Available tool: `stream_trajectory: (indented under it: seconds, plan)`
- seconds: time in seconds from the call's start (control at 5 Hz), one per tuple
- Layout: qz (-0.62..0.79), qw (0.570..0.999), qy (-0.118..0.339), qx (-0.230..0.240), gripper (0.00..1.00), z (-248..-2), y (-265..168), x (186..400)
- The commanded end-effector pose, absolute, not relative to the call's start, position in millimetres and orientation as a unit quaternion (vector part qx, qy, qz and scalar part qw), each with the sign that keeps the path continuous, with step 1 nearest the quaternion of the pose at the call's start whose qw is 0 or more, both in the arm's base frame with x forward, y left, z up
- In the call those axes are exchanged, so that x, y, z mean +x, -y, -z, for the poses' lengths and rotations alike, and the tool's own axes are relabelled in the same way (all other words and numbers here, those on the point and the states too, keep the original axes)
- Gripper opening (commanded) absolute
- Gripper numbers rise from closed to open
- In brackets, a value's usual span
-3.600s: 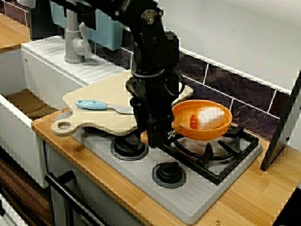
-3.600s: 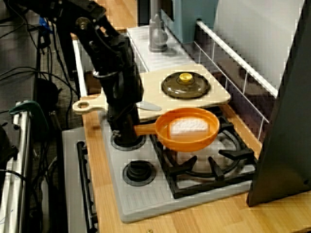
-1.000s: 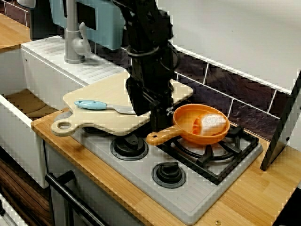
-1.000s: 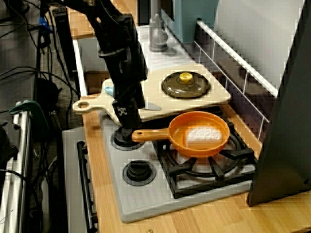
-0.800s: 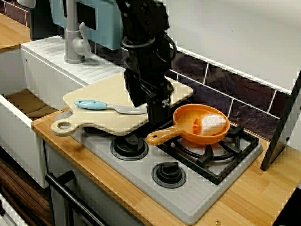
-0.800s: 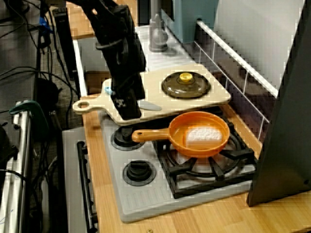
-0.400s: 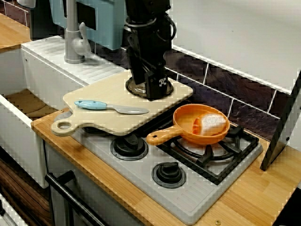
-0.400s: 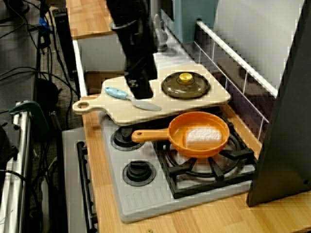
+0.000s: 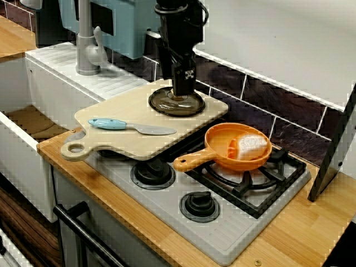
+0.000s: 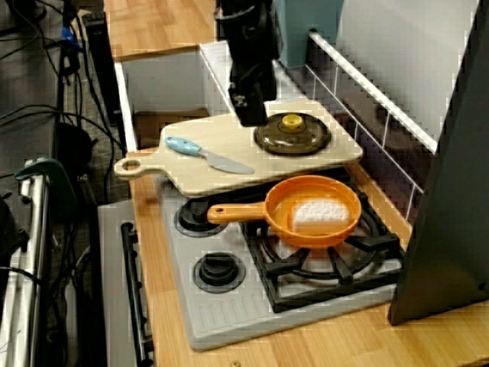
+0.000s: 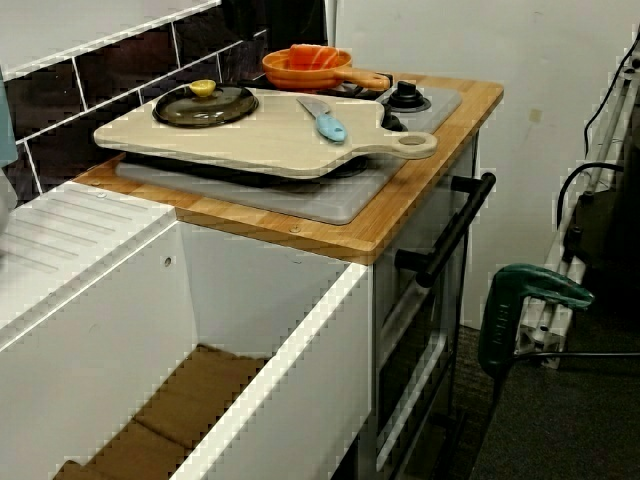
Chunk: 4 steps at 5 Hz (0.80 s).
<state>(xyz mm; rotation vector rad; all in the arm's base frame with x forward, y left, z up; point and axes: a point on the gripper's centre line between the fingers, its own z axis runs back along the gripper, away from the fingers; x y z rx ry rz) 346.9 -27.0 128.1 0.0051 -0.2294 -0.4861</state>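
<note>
Front view, nearest first: the grey hob [image 9: 167, 225] lay in the wooden counter. On its burner grate sat the orange pan [image 9: 222, 158], holding a white block [image 9: 251, 146] and a small orange piece. Left of it, a blue-handled knife [image 9: 130, 127] lay on the wooden cutting board [image 9: 119, 108]. Farther back on that board sat the dark lid [image 9: 161, 103] with its yellow knob. The gripper [image 9: 182, 92] hung over the board, beside the lid. Contact and the jaws' gap could not be told. A white mark on the gripper was unreadable.
</note>
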Motion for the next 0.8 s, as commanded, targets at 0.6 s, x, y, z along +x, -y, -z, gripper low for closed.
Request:
stream_trajectory:
  seconds: [0.6]
  plan:
    - [0.28, 0.955, 0.099, 0.016, 1.0, -120, -2, 390]
